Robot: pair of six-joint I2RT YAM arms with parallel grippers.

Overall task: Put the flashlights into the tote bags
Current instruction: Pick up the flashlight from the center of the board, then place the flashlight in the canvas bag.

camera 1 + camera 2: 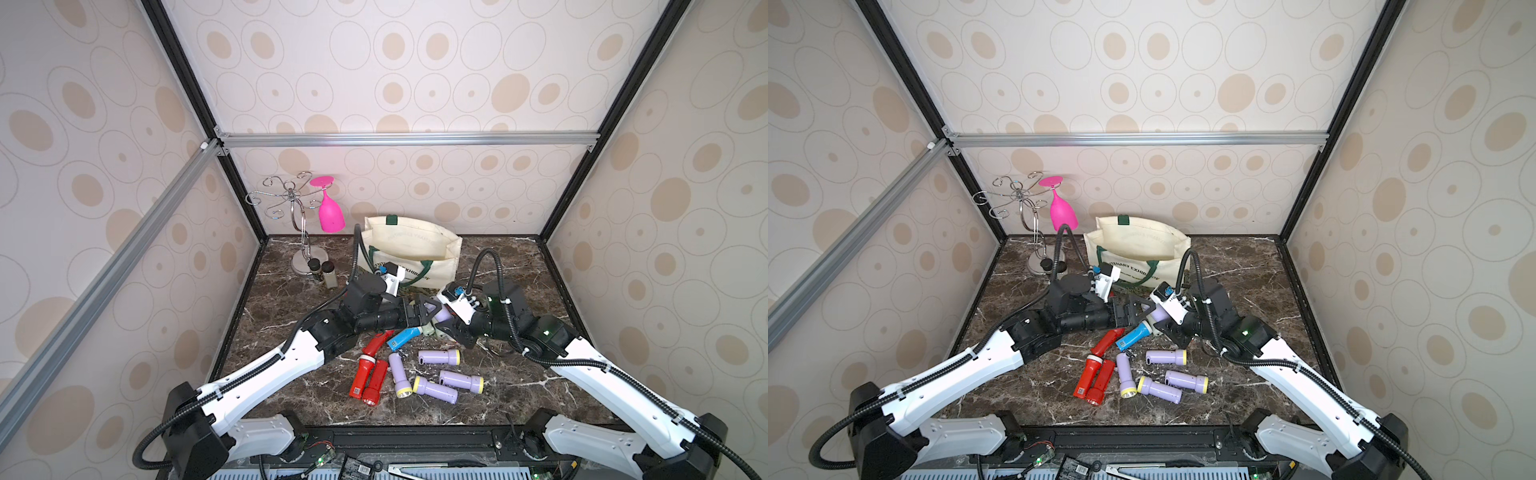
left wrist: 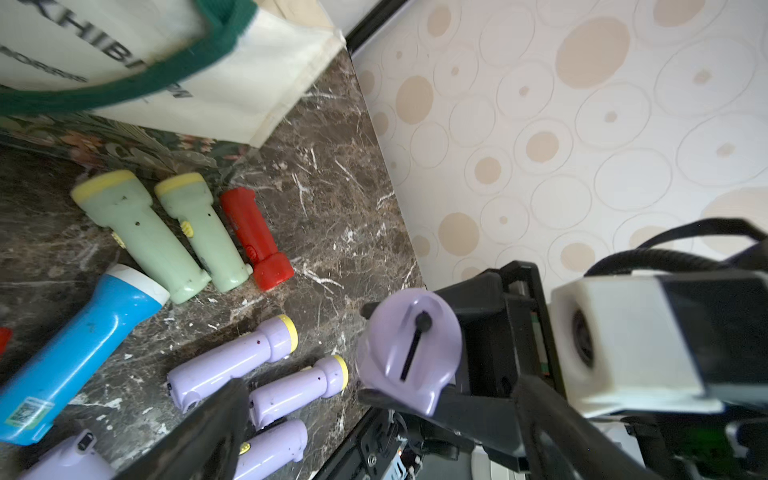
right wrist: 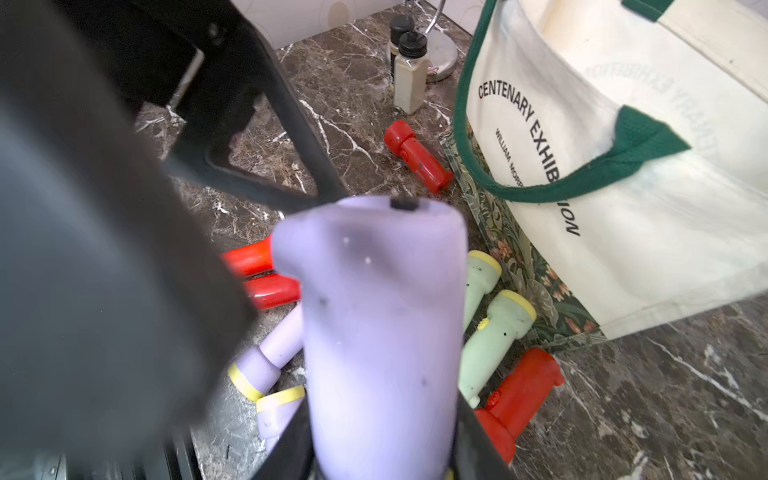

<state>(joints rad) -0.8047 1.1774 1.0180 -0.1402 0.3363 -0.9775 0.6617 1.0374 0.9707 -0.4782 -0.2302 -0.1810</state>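
lilac flashlight (image 2: 409, 353) clamped in right fingers (image 3: 482, 444); left fingers (image 2: 208, 424) spread apart beside it; tote bag (image 1: 409, 239) mouth open behind.

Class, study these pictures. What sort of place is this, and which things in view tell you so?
Probably a staged robot test cell, not a real home: wallpapered panels set in an aluminium frame, a marble-look tabletop, and two robot arms mounted at its front edge.
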